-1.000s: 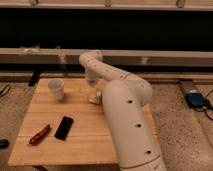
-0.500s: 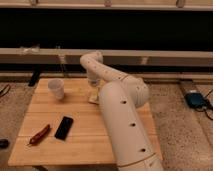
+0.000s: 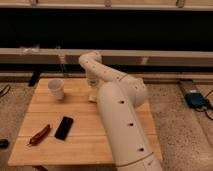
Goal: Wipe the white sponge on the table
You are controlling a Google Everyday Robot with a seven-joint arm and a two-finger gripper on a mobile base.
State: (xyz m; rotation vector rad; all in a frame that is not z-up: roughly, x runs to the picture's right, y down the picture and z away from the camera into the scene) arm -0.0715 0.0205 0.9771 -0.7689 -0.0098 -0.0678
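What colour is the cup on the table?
White, camera view; gripper hangs right of the cup.

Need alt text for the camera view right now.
The white arm reaches over the wooden table, end effector down at the white sponge toward the far side. A paper cup stands image-left; a black phone and red object lie nearer.

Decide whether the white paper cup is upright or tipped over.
Upright: the cup stands on its narrow base on the table, wide mouth up. The gripper is low over the table's far side, apart from it.
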